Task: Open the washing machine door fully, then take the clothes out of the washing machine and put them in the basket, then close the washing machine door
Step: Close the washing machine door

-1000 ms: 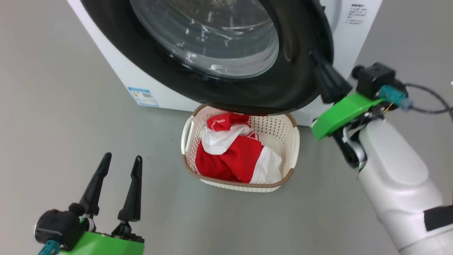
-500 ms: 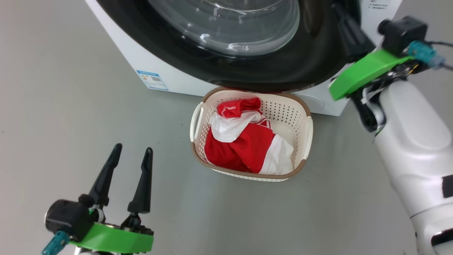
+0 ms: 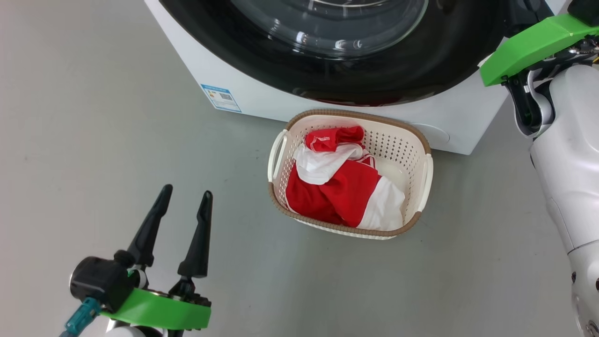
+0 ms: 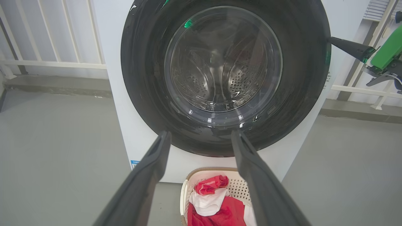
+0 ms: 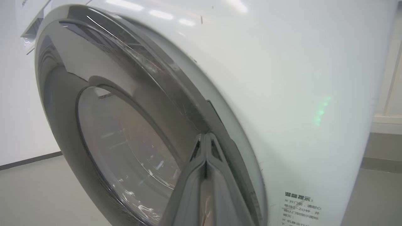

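- Left gripper (image 4: 201, 135): both dark fingers spread wide, with nothing held between them.
- Washing machine door (image 4: 143, 78): directly ahead of the fingertips, seen face-on. It has a glossy black rim, and the perforated drum shows through the clear glass centre.
- Washing machine (image 4: 138, 150): its white front stands ahead of the gripper, surrounding the door.
- Basket (image 4: 184, 191): on the grey floor (image 4: 56, 141), seen between the two fingers, close against the machine's foot.
- Clothes (image 4: 216, 204): red and white pieces heaped inside the basket.
- Right gripper (image 4: 334, 40): off to the right of the fingers and higher, fingers pressed together, tip at the door's outer edge. Contact cannot be confirmed.
- White railing (image 4: 47, 64): behind the machine, off to the left of the fingers.
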Robot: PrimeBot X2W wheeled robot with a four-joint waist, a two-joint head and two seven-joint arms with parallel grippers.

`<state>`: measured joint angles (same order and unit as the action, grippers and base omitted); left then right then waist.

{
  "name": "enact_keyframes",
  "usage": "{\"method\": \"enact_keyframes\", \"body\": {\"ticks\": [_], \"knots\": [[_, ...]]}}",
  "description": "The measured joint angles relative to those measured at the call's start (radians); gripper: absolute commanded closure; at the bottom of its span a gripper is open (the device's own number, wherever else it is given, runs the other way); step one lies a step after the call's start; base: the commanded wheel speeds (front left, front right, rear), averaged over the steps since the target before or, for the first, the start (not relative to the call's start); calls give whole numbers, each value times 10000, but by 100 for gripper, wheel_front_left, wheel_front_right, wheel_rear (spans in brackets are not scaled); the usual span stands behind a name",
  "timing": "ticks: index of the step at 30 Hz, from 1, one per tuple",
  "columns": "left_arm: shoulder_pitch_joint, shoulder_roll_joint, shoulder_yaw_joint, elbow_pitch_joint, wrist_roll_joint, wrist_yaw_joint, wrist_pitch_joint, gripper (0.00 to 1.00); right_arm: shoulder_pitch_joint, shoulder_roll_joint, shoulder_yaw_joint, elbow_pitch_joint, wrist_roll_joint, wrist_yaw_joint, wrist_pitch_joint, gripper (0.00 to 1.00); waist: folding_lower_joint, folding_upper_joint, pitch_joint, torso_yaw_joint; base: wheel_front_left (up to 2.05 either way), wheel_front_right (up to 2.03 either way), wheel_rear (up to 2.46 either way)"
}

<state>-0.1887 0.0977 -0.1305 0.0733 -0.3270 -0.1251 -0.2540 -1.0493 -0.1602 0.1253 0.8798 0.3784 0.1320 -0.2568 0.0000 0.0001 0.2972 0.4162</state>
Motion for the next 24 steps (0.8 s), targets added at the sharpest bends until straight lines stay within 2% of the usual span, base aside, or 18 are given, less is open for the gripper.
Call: {"method": "enact_keyframes", "body": {"ticks": [7,8,9,10,11,12,18,24], "knots": [[3,-2,90,12,-56,0,-2,0,228,219,10,-391,-88,-2,2,100,0,0,-259,-98,0,0,0],[4,-4,105,12,-98,0,-2,0,437,284,67,-594,-73,-2,2,94,0,0,-309,-138,0,0,0],[5,-4,117,12,-104,0,-2,0,697,351,102,-811,-8,-2,2,76,0,0,-360,-181,0,0,0],[9,-4,125,12,-104,0,-2,0,993,412,119,-1058,35,-2,4,51,0,0,-417,-225,0,0,0],[11,-4,134,12,-111,0,-2,0,1315,453,138,-1323,46,-2,4,19,0,0,-480,-275,0,0,0],[20,-2,138,12,-127,0,-2,0,1640,481,132,-1601,46,-2,4,0,0,0,-544,-329,0,0,0],[215,67,107,157,-378,0,-2,0,3682,654,-132,-3411,-65,-2,4,0,0,0,-1005,-748,0,0,0],[587,259,123,324,-612,0,-2,0,5793,807,-658,-4907,-767,-2,4,0,0,0,-1531,-1331,0,0,0]]}}
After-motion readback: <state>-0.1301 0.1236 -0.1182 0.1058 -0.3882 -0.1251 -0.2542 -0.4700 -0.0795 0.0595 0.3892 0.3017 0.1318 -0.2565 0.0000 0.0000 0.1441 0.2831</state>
